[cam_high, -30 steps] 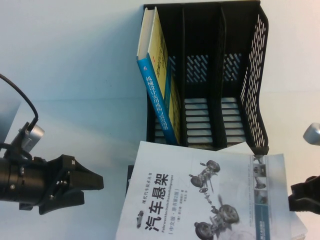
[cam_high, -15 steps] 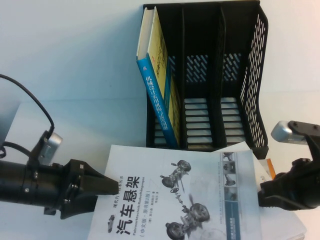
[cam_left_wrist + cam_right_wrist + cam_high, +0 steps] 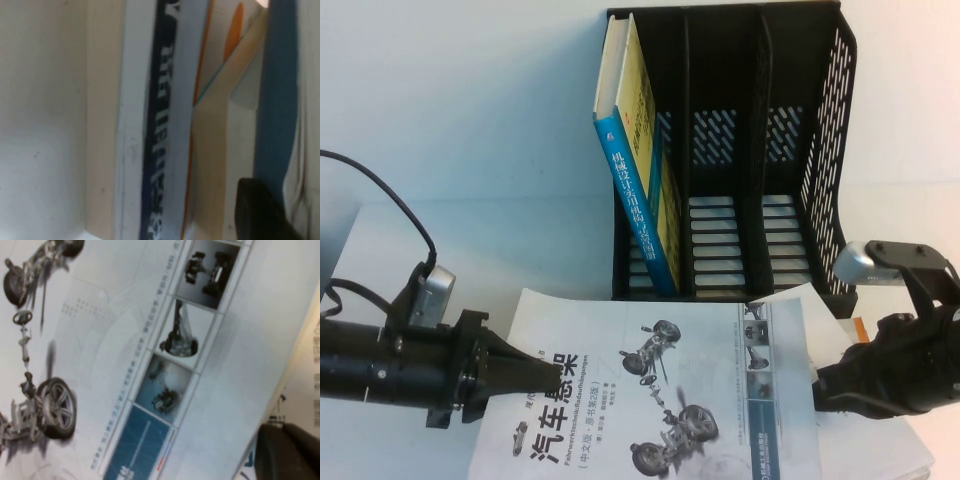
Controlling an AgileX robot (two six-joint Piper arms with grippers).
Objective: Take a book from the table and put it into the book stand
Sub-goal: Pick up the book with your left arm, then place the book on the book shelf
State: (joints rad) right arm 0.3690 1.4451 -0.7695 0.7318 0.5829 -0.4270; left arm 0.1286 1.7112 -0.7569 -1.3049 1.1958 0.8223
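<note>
While book (image 3: 660, 400) lies btwn them, left tool (image 3: 548, 378) clenched at its edge, right tool (image 3: 817, 392) state unclear.

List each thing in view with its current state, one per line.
Book: flat on other books, outside the stand.
Book stand: upright, middle and right slots empty.
Yellow book: leaning in the left slot.
Left pincer: at the book's left edge.
Right pincer: at the book's right edge.
</note>
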